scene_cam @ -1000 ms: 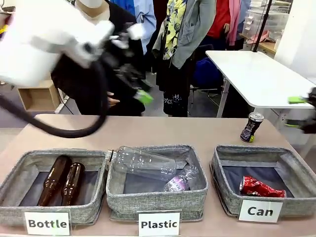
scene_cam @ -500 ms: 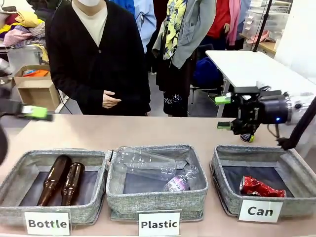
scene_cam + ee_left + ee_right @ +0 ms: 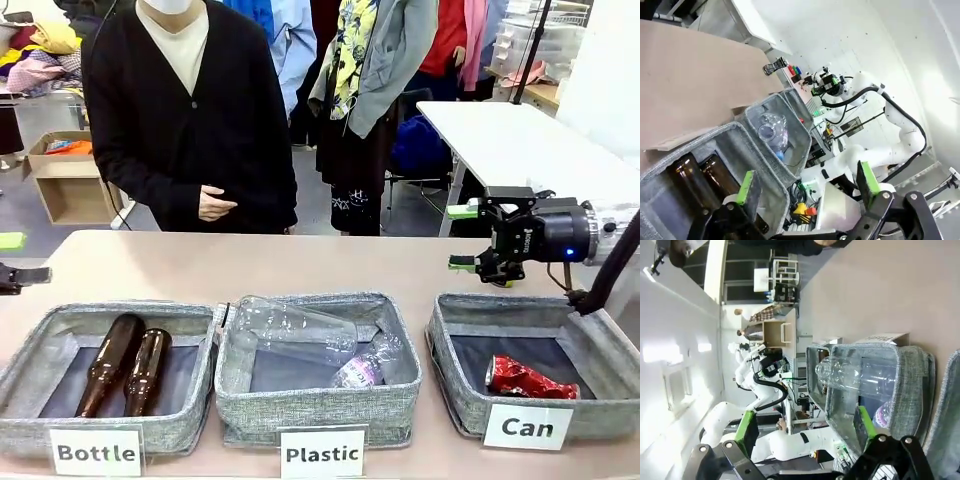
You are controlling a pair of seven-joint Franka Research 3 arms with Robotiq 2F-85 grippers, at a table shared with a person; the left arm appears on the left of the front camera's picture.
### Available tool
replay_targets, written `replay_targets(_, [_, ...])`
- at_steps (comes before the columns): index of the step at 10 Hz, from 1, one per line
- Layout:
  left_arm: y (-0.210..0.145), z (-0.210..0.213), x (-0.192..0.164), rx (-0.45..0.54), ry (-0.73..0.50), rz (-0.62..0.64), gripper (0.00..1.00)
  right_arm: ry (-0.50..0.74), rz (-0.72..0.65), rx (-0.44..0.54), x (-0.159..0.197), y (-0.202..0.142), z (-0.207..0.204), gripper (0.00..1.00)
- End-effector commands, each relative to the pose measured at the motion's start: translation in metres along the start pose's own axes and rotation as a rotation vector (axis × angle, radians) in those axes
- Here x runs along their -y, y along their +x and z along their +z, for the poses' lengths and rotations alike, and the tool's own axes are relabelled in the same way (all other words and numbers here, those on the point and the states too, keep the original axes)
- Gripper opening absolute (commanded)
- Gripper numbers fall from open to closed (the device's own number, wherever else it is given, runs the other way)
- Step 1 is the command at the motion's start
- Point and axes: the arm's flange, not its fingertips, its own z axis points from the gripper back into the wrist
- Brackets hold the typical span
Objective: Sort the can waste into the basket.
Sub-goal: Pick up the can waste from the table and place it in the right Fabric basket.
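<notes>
A crushed red can [image 3: 530,380] lies in the grey basket [image 3: 445,345] at the front right, labelled "Can". My right gripper [image 3: 465,238] hovers open just behind that basket's far rim, fingers pointing left, with nothing between its pads [image 3: 462,211]. In the left wrist view a dark can [image 3: 775,66] stands on the table beyond the baskets, close under the right gripper [image 3: 826,86]. At the table's left edge my left gripper [image 3: 12,258] is open and holds nothing. Each wrist view shows its own gripper, left [image 3: 807,182] and right [image 3: 806,430], spread wide.
A "Bottle" basket [image 3: 25,360] holds two brown glass bottles [image 3: 125,365]. The "Plastic" basket [image 3: 400,330] holds clear plastic bottles [image 3: 295,328]. A person stands at the far side, one hand [image 3: 212,203] held at the waist. Bare tabletop [image 3: 300,265] lies behind the baskets.
My left arm has swung out of the middle to the table's left edge. My right gripper has come in from the right edge and now stands behind the "Can" basket, in front of the dark can.
</notes>
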Motion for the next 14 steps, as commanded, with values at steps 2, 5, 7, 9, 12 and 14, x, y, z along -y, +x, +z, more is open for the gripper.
replay_targets(2, [-0.0045, -0.0052, 0.0227, 0.009, 0.023, -0.065, 1.00, -0.007, -0.001, -0.027, -0.0032, -0.0050, -0.0116, 1.00])
replay_targets(5, [-0.0045, -0.0052, 0.0227, 0.009, 0.023, -0.065, 1.00, -0.007, -0.001, -0.027, -0.0032, -0.0050, -0.0116, 1.00])
replay_targets(7, [-0.0045, -0.0052, 0.0227, 0.009, 0.023, -0.065, 1.00, -0.007, -0.001, -0.027, -0.0032, -0.0050, -0.0116, 1.00])
replay_targets(9, [-0.0045, -0.0052, 0.0227, 0.009, 0.023, -0.065, 1.00, -0.007, -0.001, -0.027, -0.0032, -0.0050, -0.0116, 1.00])
replay_targets(12, [-0.0045, -0.0052, 0.0227, 0.009, 0.023, -0.065, 1.00, -0.007, -0.001, -0.027, -0.0032, -0.0050, -0.0116, 1.00])
replay_targets(14, [-0.0045, -0.0052, 0.0227, 0.009, 0.023, -0.065, 1.00, -0.007, -0.001, -0.027, -0.0032, -0.0050, -0.0116, 1.00])
